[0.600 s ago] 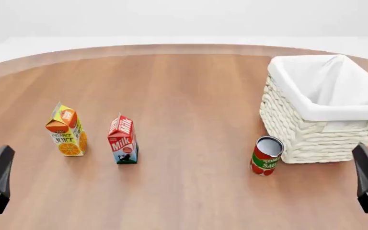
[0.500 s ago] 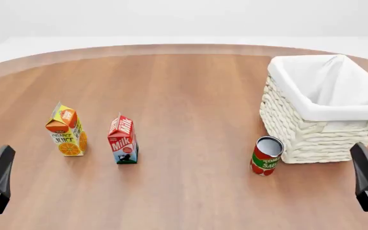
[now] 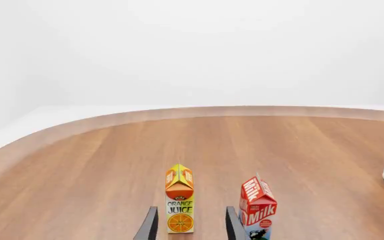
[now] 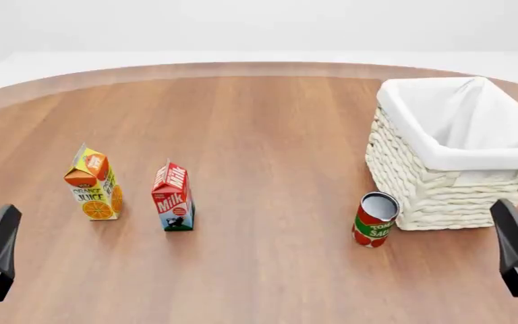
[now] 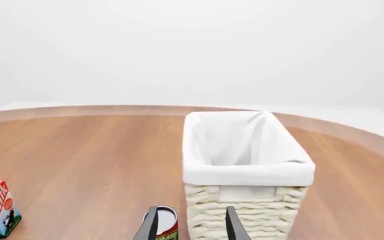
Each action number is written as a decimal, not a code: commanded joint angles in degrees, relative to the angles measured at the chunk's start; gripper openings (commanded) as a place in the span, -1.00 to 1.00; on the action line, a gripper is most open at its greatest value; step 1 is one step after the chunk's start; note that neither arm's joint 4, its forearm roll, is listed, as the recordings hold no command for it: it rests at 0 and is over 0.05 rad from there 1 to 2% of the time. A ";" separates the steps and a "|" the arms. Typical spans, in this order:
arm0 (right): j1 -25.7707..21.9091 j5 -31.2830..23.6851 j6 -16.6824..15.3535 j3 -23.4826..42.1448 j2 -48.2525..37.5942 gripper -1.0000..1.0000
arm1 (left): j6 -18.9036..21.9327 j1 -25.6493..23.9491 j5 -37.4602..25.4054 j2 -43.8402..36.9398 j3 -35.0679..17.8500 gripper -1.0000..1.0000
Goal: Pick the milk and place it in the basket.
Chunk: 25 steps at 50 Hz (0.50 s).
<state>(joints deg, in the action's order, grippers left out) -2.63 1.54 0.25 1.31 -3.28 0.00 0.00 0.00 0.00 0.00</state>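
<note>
Milk: small red-topped gable carton (image 4: 173,196) standing upright left of centre, well apart from the cream wicker basket with white lining (image 4: 439,189).
Handling: likely light, stiff, smooth; pinch the flat sides below the gable.
Neighbours: yellow-orange juice carton (image 4: 94,183) just beside; red tomato can (image 4: 374,220) near the basket.
Fingers: left gripper (image 3: 187,226) spread, empty; right gripper (image 5: 188,225) likewise.

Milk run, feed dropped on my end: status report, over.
Both hands open, empty: left hand, right hand. Milk upright on table, untouched, beside juice carton. Basket across table, tomato can beside it.

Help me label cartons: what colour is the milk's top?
Red, on the milk; clearest in front view.
</note>
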 commanded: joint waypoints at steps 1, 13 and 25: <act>-0.59 -2.16 0.06 0.12 2.38 1.00 | 0.00 0.00 0.00 0.00 0.00 1.00; -1.84 1.19 0.30 -0.53 -0.09 1.00 | 0.00 0.00 0.00 0.00 0.00 1.00; -3.59 0.96 1.45 5.91 -2.82 1.00 | 0.00 0.00 0.00 0.00 0.00 1.00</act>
<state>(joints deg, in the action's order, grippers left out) -5.03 3.15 0.56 3.46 -5.29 0.00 0.00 0.00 0.00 0.00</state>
